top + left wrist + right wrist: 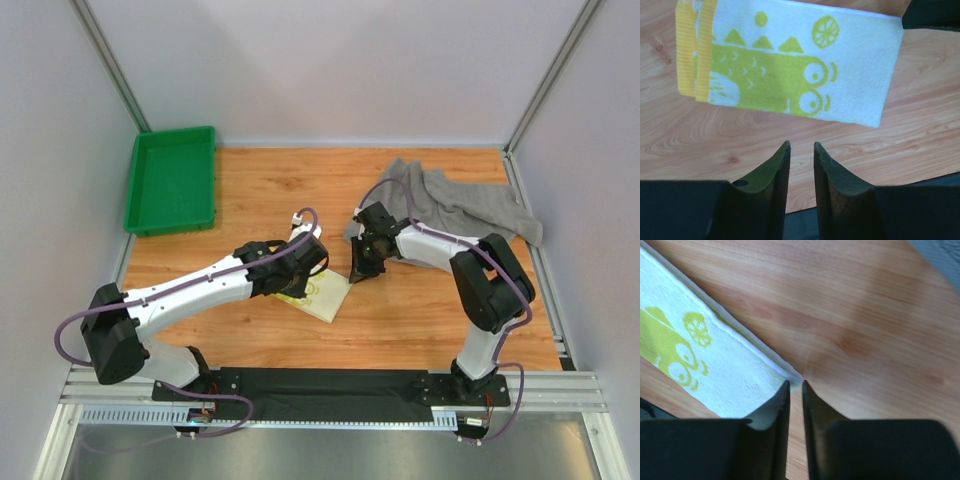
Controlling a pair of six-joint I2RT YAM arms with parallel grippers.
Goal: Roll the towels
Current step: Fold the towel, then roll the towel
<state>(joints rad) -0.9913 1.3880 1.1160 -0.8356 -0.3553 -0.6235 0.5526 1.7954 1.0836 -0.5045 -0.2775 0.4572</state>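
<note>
Overhead view of a wooden desk [420, 320] with two robot arms reaching in from its near edge; a small white-yellow towel [790, 65] lies flat near the middle of the desk, between the two wrists, and the left arm's wrist hides part of it in this view. The left wrist view shows the towel folded into a neat oblong, with a green-yellow cartoon creature with round eyes, a row of triangles and a lemon-slice shape printed on it, and yellow ribbed bands along one short edge.

The left pincer [801, 146] hangs over bare wood just short of the towel's long edge; its jaws stand a little apart with nothing between them.

The right pincer [795, 385] is at the towel's opposite side, with its tips right at one corner; its jaws are only a narrow slit apart, bare wood shows through the slit, and the corner lies at the very tips without being visibly clamped.

A large grey towel [460, 205] lies crumpled and unrolled at the far right of the desk, behind the right arm and apart from the small towel; a green tray [170, 185] sits at the far left corner, well apart from both towels.
</note>
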